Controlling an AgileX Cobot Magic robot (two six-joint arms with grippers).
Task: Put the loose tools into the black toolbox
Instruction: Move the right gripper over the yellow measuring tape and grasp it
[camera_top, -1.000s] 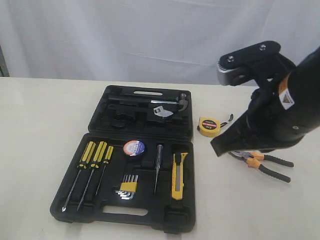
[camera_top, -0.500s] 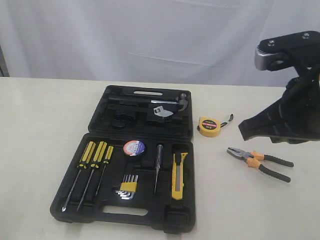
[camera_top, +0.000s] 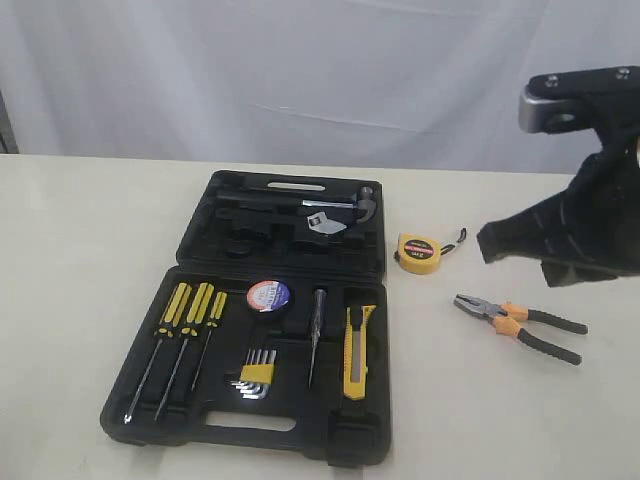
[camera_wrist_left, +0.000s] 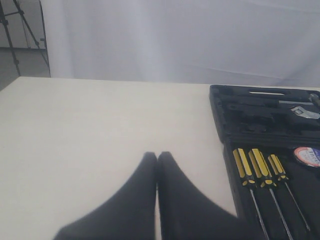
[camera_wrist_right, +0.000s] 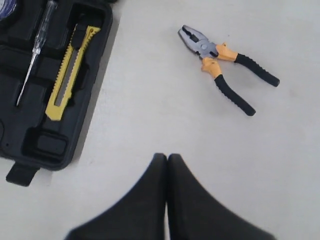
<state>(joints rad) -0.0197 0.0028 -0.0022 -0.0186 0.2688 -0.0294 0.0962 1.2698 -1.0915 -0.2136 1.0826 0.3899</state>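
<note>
Pale tabletop spreads open right of the open black plastic toolbox. There the small yellow tape measure and, nearer, the orange-and-black-handled pliers lie apart. A long yellow utility knife and a dark tape roll sit inside the toolbox. The right pincer hovers closed and empty, clear of the pliers. The left pincer, also closed and empty, is left of the toolbox edge.

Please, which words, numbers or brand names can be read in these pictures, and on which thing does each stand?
No text is readable.
Pale printed label on the tape roll: too blurred to read.
Red label on the tape measure: too small to read.
</note>
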